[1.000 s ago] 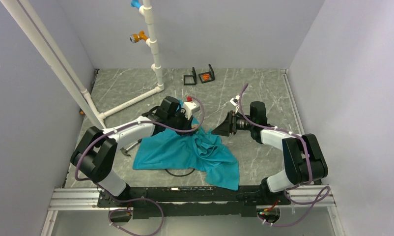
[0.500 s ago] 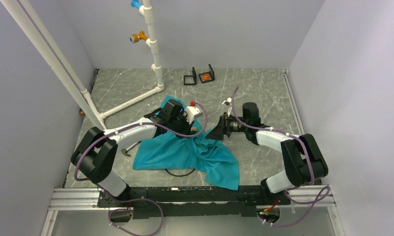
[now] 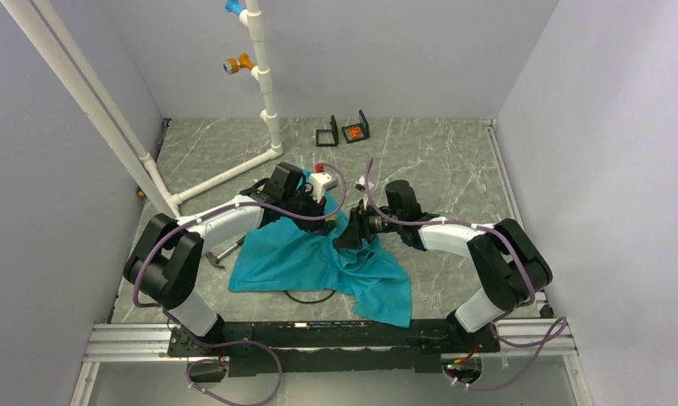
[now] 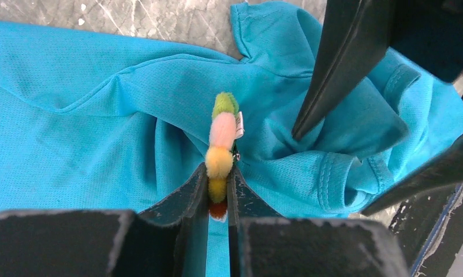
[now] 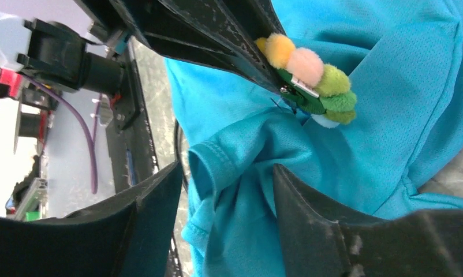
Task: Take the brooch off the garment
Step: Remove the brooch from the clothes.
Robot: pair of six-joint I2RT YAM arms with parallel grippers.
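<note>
Our left hand (image 4: 217, 196) clamps the brooch (image 4: 222, 135) on the garment (image 4: 73, 115); our right hand (image 5: 226, 168) straddles a fold, fingers apart; the white label (image 4: 239, 125) is unreadable.

Fuzzy plush brooch (image 4: 222, 138); matt, fine-meshed knit cloth garment (image 4: 73, 115).

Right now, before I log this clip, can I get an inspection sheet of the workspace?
surface: grey marbled table, no spills seen.
job's things: pom-pom brooch against the bunched teal shirt; whether it is unpinned cannot be told.
clutter: two black frames and a pipe stand at the far side; small metal piece by the shirt.
grippers: left fingers shut on the brooch; right fingers open astride a shirt fold.
cables: purple cables on both arms; black loop under the shirt.
surroundings: pale walls, rail at the near edge.
</note>
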